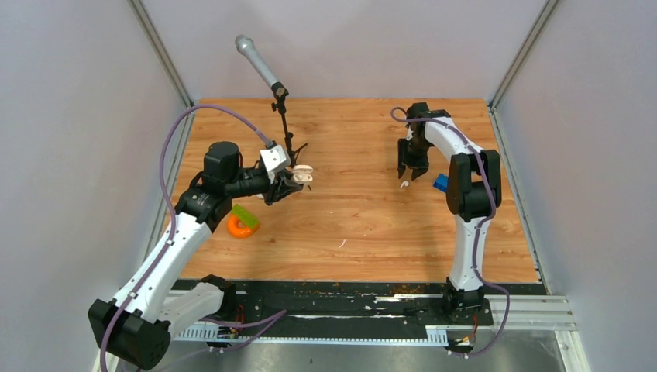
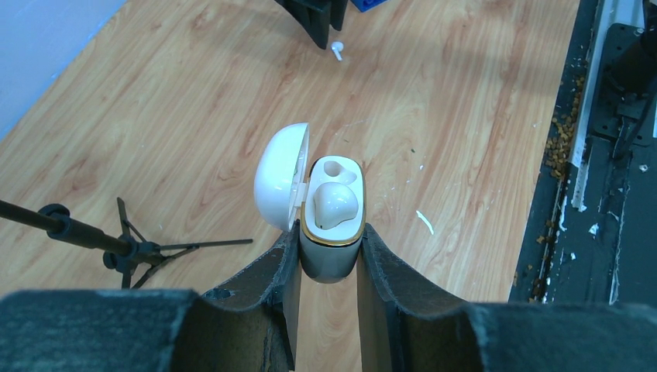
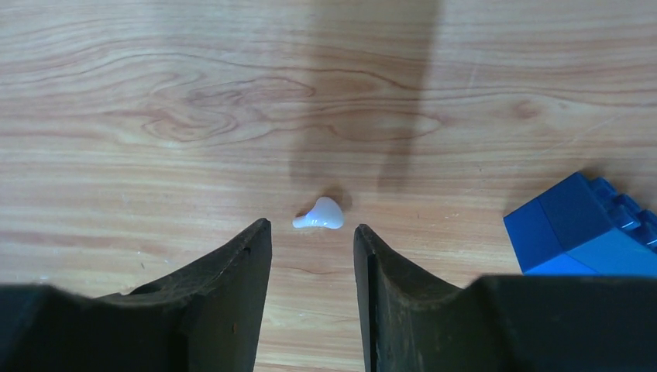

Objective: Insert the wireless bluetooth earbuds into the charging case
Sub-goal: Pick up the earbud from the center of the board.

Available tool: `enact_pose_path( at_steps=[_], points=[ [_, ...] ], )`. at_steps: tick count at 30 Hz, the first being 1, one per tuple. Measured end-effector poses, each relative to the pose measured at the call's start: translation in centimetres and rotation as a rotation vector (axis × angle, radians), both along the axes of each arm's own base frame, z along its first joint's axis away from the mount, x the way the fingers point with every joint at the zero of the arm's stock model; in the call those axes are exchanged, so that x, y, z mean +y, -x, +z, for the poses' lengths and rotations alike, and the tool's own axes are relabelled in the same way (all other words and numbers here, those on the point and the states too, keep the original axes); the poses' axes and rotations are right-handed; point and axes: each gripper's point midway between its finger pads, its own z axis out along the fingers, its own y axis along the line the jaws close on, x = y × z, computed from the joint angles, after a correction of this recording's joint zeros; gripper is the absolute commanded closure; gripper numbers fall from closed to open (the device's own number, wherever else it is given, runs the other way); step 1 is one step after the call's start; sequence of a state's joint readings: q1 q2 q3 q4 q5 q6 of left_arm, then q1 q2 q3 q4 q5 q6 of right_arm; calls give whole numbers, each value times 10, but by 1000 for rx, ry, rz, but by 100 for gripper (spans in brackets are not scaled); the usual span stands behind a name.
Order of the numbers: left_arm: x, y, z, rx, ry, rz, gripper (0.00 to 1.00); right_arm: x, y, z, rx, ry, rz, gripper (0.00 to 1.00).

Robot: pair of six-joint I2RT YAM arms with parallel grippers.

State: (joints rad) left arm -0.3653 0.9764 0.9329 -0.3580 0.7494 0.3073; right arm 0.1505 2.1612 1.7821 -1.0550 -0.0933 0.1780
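My left gripper (image 1: 297, 182) (image 2: 328, 232) is shut on the white charging case (image 2: 331, 225) (image 1: 303, 172) and holds it above the table. Its lid (image 2: 280, 187) is open. One white earbud (image 2: 335, 204) sits in the near slot; the far slot is empty. The other earbud (image 3: 320, 215) (image 1: 404, 184) (image 2: 336, 49) lies on the wood. My right gripper (image 1: 411, 172) (image 3: 310, 229) is open just above it, with the earbud just beyond the gap between its fingertips.
A blue brick (image 3: 583, 226) (image 1: 441, 183) lies close to the right of the right gripper. A microphone on a small tripod (image 1: 283, 116) (image 2: 124, 249) stands behind the left gripper. An orange ring with a green piece (image 1: 242, 221) lies under the left arm. A thin white sliver (image 1: 342, 243) lies mid-table.
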Motion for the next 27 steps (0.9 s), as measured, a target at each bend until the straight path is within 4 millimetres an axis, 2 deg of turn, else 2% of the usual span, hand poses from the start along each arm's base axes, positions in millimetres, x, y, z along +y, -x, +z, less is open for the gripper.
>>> enact_pose_path(
  at_steps=[12,16,22,27],
  points=[
    [-1,-7,-6,28,-28,-1,92,-7,9,-27,91,63,-118,63],
    [-1,-8,-5,24,-33,0,92,-8,10,-27,97,76,-130,63],
    [-1,-9,-5,19,-36,-2,92,-5,11,-28,97,80,-137,70],
    [0,-9,-5,19,-37,-2,92,-5,11,-28,93,81,-130,82]
  ],
)
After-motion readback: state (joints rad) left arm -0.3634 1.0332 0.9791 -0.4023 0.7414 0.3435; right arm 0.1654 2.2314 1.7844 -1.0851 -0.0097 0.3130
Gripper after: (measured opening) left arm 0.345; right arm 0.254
